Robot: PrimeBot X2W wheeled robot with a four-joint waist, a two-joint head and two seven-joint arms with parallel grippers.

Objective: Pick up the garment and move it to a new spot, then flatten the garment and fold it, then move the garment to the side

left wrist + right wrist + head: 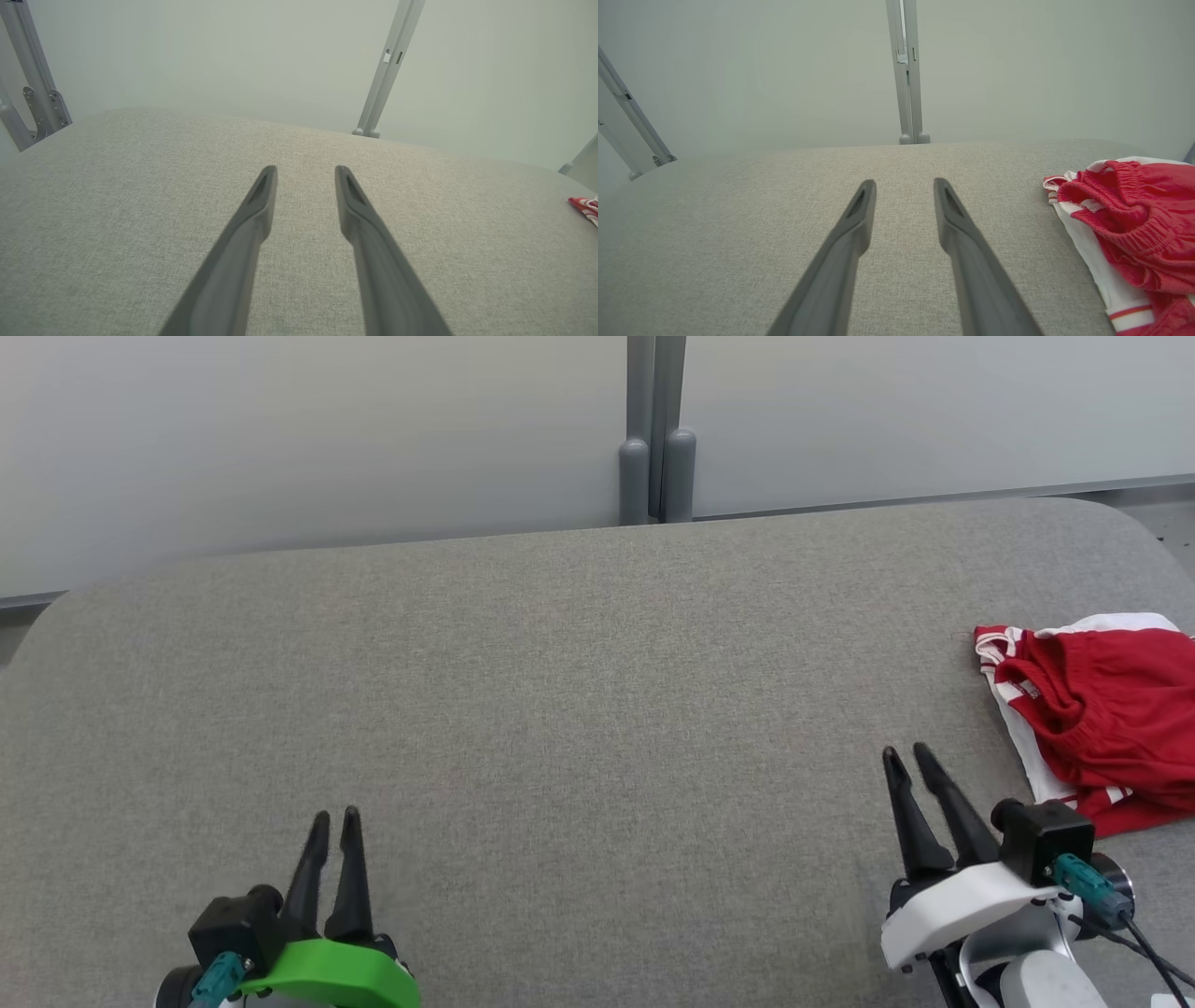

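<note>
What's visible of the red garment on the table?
The red and white cloth garment lies crumpled in a heap at the right edge of the grey fabric-covered table, partly cut off by the head view. Soft red cloth with a gathered elastic band, white panels and red-white striped trim. Only the table touches it; the right gripper sits beside it, apart, jaws open.

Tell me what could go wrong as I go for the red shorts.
The shorts lie crumpled in layers, so the right gripper may pinch only the top fold and drag the rest.
They run off the head view's right edge, so their far side, and the table edge there, can't be judged.
The left gripper sits far off; a two-handed lift likely needs a long reach.
</note>
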